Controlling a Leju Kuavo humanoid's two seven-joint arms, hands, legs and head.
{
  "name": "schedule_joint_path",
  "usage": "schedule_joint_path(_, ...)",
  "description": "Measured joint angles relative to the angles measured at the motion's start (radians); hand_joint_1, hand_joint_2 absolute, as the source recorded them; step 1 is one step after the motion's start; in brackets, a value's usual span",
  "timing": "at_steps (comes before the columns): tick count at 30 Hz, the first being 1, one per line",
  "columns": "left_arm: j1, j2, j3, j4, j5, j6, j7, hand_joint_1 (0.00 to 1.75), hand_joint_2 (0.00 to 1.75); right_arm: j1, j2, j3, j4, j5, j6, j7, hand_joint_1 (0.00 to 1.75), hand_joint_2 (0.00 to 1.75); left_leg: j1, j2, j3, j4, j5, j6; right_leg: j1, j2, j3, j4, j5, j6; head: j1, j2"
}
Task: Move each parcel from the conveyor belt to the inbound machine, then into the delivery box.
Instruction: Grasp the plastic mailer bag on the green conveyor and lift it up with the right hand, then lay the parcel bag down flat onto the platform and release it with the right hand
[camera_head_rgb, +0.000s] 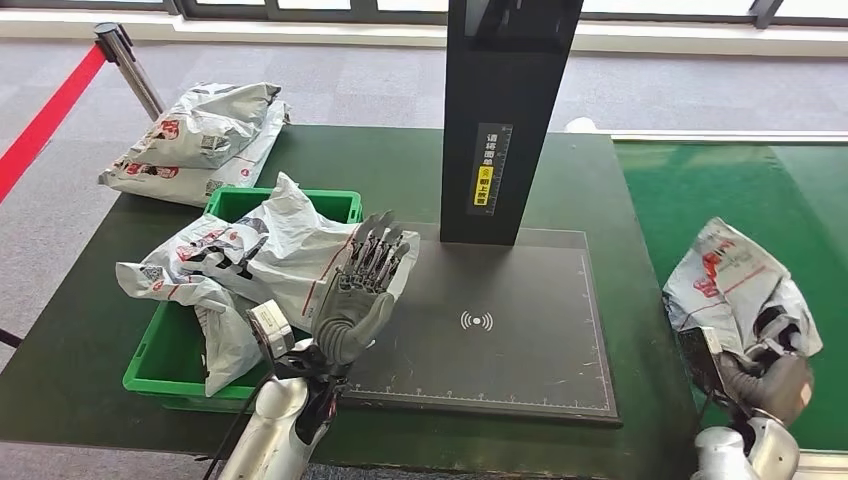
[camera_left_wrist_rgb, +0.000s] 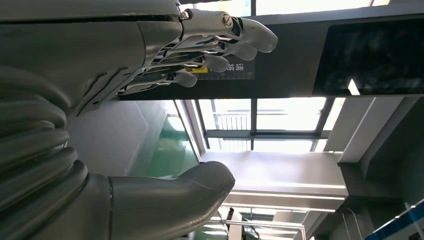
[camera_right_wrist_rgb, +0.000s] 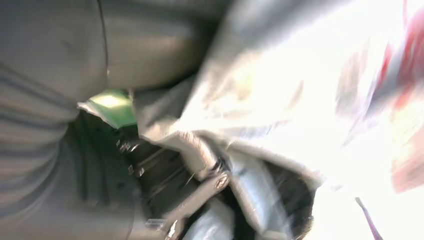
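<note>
1. Crinkly grey-white plastic is what's being handled: a soft poly mailer parcel (camera_head_rgb: 738, 285) with red print, held up over the green conveyor belt (camera_head_rgb: 700, 190) at the robot's right. The right hand (camera_head_rgb: 778, 375) is clamped on its near edge, and the blurry right wrist view shows film bunched around the dark fingers (camera_right_wrist_rgb: 165, 175). So the pickup step looks to be in hand, with the parcel gripped but not yet carried over.

2. The left hand (camera_head_rgb: 362, 285) is held empty, fingers straight and apart, over the left edge of the scan pad and touching nothing. The left wrist view confirms it: fingers (camera_left_wrist_rgb: 225, 35) extended, thumb (camera_left_wrist_rgb: 190, 187) well apart from them.

3. Next move, as a guess: the parcel needs carrying over and laying onto the dark matte pad of the inbound machine (camera_head_rgb: 500, 320), near the white wireless symbol and below the black upright post (camera_head_rgb: 505, 110) with its yellow label. The floppy bag will probably sag and drag, so a clean carry is called for.

4. The green plastic delivery box (camera_head_rgb: 180, 365) sits just left of the pad, already stuffed with crumpled mailers (camera_head_rgb: 250, 265) spilling over its rim.

5. More flat mailers (camera_head_rgb: 200, 140) are stacked on the dark green table (camera_head_rgb: 90, 340) behind the box, near a red barrier strap (camera_head_rgb: 50, 110).
</note>
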Motion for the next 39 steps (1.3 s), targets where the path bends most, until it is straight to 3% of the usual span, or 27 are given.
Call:
schedule_joint_path(2,0.000,0.000,0.000,-0.001,-0.001,0.001,0.001,0.00,1.75,-0.010,0.041,-0.088,-0.094,-0.009,-0.001,-0.066,1.75,1.75,0.000,-0.007,0.001,0.000,0.002,-0.001,0.000,-0.007,0.001,0.000,-0.001,0.000,0.000,0.000)
schedule_joint_path(6,0.001,0.000,0.000,-0.006,-0.002,0.003,0.002,0.00,1.75,-0.013,0.093,-0.185,-0.211,-0.030,-0.001,-0.089,1.75,1.75,0.000,-0.012,-0.002,0.000,0.002,-0.001,0.000,-0.011,0.002,0.000,-0.003,0.000,0.000,0.000)
schedule_joint_path(9,0.001,0.000,0.000,-0.006,-0.003,0.017,0.000,0.00,1.75,-0.013,0.149,-0.218,-0.327,-0.132,-0.001,-0.185,1.75,1.75,-0.001,-0.009,-0.002,0.000,0.001,-0.001,-0.001,-0.010,0.000,0.000,-0.003,0.000,0.000,0.000)
schedule_joint_path(12,0.001,0.000,0.000,-0.006,-0.006,0.031,-0.004,0.00,1.75,-0.002,0.220,-0.194,-0.464,-0.264,-0.002,-0.215,1.75,1.75,0.000,-0.009,-0.002,0.000,0.001,-0.001,0.000,-0.009,0.000,0.000,-0.003,0.000,0.000,0.000)
schedule_joint_path(14,0.001,0.000,0.000,-0.005,-0.007,0.039,-0.009,0.00,1.75,0.023,0.251,-0.131,-0.514,-0.370,-0.002,-0.219,1.75,1.75,0.000,-0.008,-0.002,0.000,0.001,-0.001,0.000,-0.009,0.000,0.000,-0.003,0.000,0.000,0.000)
schedule_joint_path(18,0.001,0.000,0.000,0.001,-0.010,0.047,-0.026,0.00,1.75,0.100,0.271,0.099,-0.556,-0.540,0.033,-0.216,1.75,1.75,0.000,-0.007,-0.001,0.000,0.002,-0.001,0.000,-0.008,0.000,0.001,-0.003,0.000,0.000,0.000)
schedule_joint_path(25,-0.001,0.000,0.000,0.015,-0.024,0.053,-0.037,0.00,1.75,0.180,0.273,0.410,-0.566,-0.364,0.265,-0.051,1.75,1.75,0.000,-0.007,-0.001,0.000,0.002,-0.001,0.000,-0.008,0.000,0.001,-0.003,0.000,0.000,0.000)
schedule_joint_path(31,-0.002,0.001,0.001,0.025,-0.028,0.062,-0.050,0.00,1.75,0.218,0.272,0.560,-0.550,-0.384,0.472,-0.037,1.75,1.75,0.000,-0.008,-0.002,0.000,0.002,-0.001,0.000,-0.008,-0.001,0.001,-0.003,0.000,0.000,0.000)
schedule_joint_path(39,0.000,0.002,0.002,0.025,-0.041,0.072,-0.054,0.00,1.75,0.217,0.253,0.644,-0.494,-0.334,0.578,0.005,1.75,1.75,0.000,-0.008,-0.002,0.000,0.002,-0.001,0.000,-0.008,-0.001,0.000,-0.003,0.000,0.000,0.000)
